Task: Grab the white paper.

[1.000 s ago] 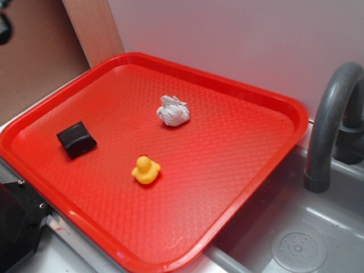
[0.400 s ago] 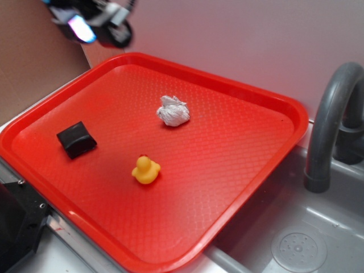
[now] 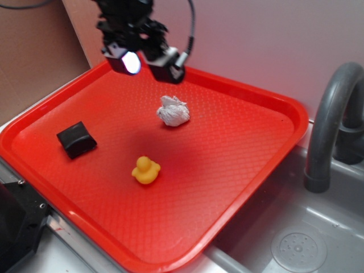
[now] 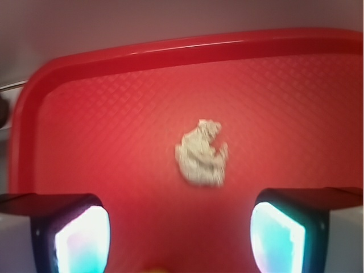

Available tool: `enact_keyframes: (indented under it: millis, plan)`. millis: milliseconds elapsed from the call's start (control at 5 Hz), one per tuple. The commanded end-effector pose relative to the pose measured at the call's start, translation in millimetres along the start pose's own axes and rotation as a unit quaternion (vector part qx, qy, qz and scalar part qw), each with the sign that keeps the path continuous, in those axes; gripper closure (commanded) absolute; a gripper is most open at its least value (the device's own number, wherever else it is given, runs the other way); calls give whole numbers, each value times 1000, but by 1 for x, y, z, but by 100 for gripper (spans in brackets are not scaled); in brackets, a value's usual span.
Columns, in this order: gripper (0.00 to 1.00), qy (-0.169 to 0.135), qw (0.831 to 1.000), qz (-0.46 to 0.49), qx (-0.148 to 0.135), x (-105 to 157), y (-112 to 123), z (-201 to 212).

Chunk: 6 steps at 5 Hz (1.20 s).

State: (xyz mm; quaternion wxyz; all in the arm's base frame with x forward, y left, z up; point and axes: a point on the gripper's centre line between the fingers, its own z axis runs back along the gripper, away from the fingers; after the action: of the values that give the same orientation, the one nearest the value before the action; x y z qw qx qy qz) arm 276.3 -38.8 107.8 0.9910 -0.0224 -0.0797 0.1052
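Red plastic fills most of both views: a tray (image 3: 250, 165) carrying the white paper (image 3: 173, 111), a yellow rubber duck (image 3: 145, 170) and a black block (image 3: 76, 139). The gripper (image 3: 145, 61) hangs above the tray's far edge, its jaws spread wide and holding nothing, touching nothing. In the wrist view the two fingers (image 4: 77, 239) frame the crumpled paper (image 4: 202, 152), which lies on the tray floor ahead of them, clear of both pads. The paper sits near the tray's middle, apart from the duck and well apart from the block. The arm above the gripper is cut off by the top edge. The wrist view is soft and blurred. A grey faucet (image 3: 330, 122) and sink (image 3: 301, 239) stand right of the tray.
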Motion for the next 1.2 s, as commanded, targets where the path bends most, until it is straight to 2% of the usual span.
enact_keyframes:
  millis: [0,200,400,600,800,1000]
  plan:
    - [0,10,998,-11,58,26,-2,-44]
    - [0,23,995,-15,91,22,12,-59]
    - [100,40,993,-19,112,16,16,-70]
    - [100,29,994,-32,103,15,14,-65]
    - [100,18,995,-25,94,18,11,-36]
    - [100,-16,998,20,65,22,14,14]
